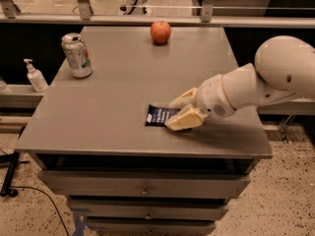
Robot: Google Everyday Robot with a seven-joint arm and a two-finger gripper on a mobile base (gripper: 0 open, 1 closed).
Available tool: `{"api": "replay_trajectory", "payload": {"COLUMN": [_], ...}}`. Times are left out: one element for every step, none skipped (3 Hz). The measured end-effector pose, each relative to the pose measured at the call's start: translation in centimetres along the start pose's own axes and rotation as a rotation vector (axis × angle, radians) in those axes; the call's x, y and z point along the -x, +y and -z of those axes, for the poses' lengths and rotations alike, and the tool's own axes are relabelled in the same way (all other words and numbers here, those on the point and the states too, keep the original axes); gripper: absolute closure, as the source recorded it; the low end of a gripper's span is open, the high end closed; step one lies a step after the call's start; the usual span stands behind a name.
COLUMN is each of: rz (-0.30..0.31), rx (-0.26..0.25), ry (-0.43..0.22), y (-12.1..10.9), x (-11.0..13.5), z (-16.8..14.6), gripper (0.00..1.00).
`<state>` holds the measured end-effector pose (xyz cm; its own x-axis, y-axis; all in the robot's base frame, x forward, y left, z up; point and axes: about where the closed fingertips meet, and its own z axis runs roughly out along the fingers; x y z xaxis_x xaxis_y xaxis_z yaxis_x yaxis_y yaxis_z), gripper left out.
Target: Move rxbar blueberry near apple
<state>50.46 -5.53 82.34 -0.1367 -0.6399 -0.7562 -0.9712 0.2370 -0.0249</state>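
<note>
The rxbar blueberry [157, 115], a flat dark navy wrapper with white lettering, lies on the grey table [113, 97] near its front edge, right of the middle. My gripper [171, 115] reaches in from the right, its cream fingers [183, 121] closed in on the bar's right end, which they hide. The bar still rests on the table top. The apple [160, 32], small and red-orange, sits at the table's far edge, well behind the bar and apart from it.
A green-and-white soda can [77, 55] stands at the table's far left. A hand sanitizer bottle [35, 76] stands on a lower ledge to the left. Drawers [142, 188] sit under the table. A railing runs behind it.
</note>
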Motion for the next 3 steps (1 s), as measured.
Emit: {"api": "replay_trajectory", "payload": {"rz": [0.0,0.031,0.1], "rx": [0.0,-0.042,-0.135], "ry": [0.0,0.014,0.065], "y": [0.0,-0.8,-3.1], "x": [0.0,0.5,1.7], "z": [0.0,3.2,9.5], "gripper": [1.0,1.0,1.0]}}
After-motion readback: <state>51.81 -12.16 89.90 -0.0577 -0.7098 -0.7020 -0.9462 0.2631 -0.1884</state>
